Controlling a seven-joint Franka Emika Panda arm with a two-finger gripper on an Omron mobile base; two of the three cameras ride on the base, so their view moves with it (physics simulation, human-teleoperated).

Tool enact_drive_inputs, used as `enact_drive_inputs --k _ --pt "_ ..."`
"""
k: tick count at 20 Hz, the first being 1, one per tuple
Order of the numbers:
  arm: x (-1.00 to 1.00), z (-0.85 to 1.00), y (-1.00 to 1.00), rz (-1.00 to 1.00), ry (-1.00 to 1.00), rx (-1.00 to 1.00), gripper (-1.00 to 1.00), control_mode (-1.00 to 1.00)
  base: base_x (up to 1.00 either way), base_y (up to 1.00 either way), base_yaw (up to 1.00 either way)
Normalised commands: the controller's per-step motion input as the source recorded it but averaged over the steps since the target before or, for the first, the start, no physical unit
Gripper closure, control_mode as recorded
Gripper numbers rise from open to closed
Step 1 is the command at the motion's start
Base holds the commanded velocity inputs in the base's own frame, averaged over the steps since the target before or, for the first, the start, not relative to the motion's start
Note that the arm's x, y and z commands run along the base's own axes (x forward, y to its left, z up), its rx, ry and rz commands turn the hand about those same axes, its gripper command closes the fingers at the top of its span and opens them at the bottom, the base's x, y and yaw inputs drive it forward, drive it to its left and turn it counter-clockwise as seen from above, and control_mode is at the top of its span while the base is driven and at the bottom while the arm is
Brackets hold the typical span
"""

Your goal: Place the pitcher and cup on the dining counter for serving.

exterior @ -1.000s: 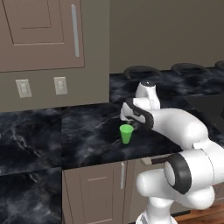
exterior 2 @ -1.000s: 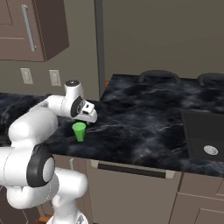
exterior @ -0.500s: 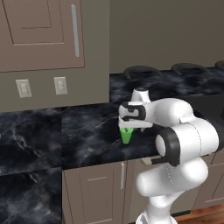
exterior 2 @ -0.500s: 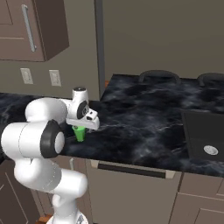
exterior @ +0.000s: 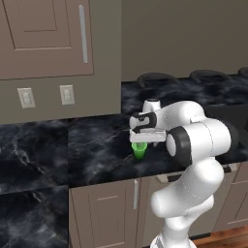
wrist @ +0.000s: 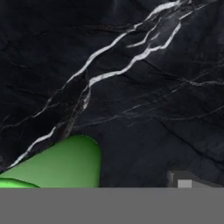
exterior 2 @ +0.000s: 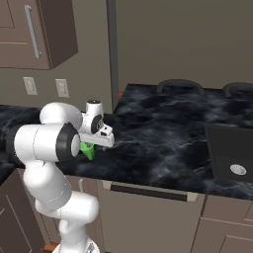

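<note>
The small green cup stands tilted on black marble near the front edge, also seen in the right base view. My gripper hangs straight above its rim, pointing down. In the hand view the cup lies at the lower left, and one pale grey fingertip shows at the lower right, well off centre. The other fingertip is outside the frame. The gripper looks open, with nothing held. The dining counter stretches right, with its inset sink. The pitcher is out of view.
A wall with two outlets and an upper cabinet stand to the left behind the worktop. Dark chair backs rise behind the far edge of the counter. My own elbow bulks just right of the cup.
The hand has come down from above and to the right until it sits right over the cup. The elbow has swung up and away from the cameras. The cup has tipped to one side.
</note>
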Motion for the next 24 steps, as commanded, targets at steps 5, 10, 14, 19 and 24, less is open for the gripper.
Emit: enact_drive_inputs --k 5,10,14,19,24 --pt "0.02 -0.15 0.0 0.0 0.04 0.0 1.0 -1.0 0.0 0.0 0.0" --pt "0.08 -0.03 0.0 0.0 0.0 0.0 1.0 -1.0 0.0 0.0 0.0" --pt "0.02 0.0 0.0 0.0 0.0 0.0 1.0 -1.0 0.0 0.0 0.0" --pt "0.0 0.02 0.0 0.0 0.0 0.0 1.0 -1.0 0.0 0.0 0.0" --pt "-0.1 0.38 0.01 -0.02 -0.01 0.0 1.0 -1.0 0.0 0.0 0.0"
